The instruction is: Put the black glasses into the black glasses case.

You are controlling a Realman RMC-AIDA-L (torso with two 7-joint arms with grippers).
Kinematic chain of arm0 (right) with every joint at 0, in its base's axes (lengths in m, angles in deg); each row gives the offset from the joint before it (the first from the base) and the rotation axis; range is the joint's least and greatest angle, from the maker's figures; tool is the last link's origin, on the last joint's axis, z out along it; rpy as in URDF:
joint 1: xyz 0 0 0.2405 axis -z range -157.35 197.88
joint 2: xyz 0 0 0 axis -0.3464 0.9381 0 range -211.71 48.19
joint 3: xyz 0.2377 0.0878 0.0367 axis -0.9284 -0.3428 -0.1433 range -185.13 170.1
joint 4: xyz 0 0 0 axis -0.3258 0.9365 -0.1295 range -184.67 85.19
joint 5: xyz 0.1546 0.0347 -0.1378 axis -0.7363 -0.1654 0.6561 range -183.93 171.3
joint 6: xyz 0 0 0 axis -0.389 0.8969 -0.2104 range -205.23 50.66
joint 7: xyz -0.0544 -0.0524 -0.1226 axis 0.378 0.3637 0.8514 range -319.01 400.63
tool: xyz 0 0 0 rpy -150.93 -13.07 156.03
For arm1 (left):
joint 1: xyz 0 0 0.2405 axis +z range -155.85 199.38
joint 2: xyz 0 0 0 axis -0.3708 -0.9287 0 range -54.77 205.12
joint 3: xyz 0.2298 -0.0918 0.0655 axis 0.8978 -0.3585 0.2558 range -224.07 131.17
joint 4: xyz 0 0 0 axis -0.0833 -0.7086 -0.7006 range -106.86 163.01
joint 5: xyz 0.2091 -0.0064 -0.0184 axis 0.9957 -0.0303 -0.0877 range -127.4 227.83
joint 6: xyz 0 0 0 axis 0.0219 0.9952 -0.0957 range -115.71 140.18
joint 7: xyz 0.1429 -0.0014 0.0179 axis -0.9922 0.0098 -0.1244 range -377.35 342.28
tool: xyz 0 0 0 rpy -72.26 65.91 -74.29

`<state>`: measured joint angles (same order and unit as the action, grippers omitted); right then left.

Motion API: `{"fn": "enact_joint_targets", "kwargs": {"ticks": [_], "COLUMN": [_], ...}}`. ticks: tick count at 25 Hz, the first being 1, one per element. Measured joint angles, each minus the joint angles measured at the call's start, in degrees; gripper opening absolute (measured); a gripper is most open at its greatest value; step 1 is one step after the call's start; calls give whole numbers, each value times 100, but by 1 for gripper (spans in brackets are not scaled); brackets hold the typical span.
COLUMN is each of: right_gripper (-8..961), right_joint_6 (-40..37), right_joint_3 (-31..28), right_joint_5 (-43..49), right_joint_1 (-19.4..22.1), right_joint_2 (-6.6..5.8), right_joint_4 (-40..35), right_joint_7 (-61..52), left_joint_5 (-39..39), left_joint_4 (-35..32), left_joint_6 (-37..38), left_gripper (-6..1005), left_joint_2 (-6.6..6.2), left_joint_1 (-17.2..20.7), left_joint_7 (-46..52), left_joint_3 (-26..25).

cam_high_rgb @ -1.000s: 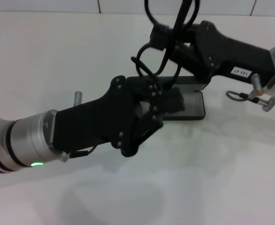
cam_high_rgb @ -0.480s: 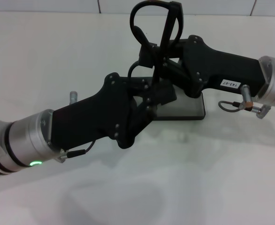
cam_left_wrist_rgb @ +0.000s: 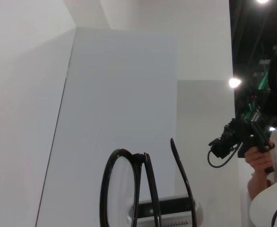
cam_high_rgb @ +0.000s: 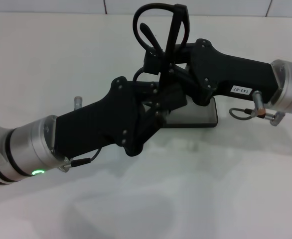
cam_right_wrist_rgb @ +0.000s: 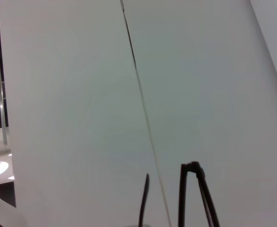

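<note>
Head view: both arms meet over the middle of the white tabletop (cam_high_rgb: pixel 211 189), toward its far edge. The right gripper (cam_high_rgb: pixel 162 59) reaches in from the right side and is clamped on the black glasses (cam_high_rgb: pixel 161 25), holding them raised above the surface with the lenses and folded arms pointing upward. The left gripper (cam_high_rgb: pixel 161 107) comes in from the near left corner and sits just below and in front of the right one; whether its fingers are open or closed cannot be told, since the two black bodies overlap there. The black glasses case (cam_high_rgb: pixel 198 113) lies flat on the tabletop right behind and beneath both grippers, mostly hidden by them, with only its right end and grey inside showing.

Left wrist view: the glasses (cam_left_wrist_rgb: pixel 129 189) stand upright against a pale wall, one round lens and the thin arms clear. A person holding a camera (cam_left_wrist_rgb: pixel 242 139) stands off to one side.

Right wrist view: only two thin dark parts of the glasses (cam_right_wrist_rgb: pixel 190 194) show against a plain wall.
</note>
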<state>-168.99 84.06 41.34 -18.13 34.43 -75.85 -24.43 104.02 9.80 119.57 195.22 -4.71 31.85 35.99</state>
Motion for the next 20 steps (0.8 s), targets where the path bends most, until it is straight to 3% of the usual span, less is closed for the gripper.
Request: {"fn": "enact_joint_targets", "kwargs": {"ticks": [20], "right_gripper": [97], "right_joint_6": [232], "right_joint_3": [258], "right_joint_5": [19], "right_joint_1": [106], "right_joint_2": [0], "right_joint_4": [13], "right_joint_7": [42], "left_joint_5": [-7], "left_joint_4": [-34], "left_joint_6": [294], "left_gripper": [60], "left_joint_2": [-7], "left_joint_1": [7], "left_joint_7": [-40], "left_joint_3": [3]}}
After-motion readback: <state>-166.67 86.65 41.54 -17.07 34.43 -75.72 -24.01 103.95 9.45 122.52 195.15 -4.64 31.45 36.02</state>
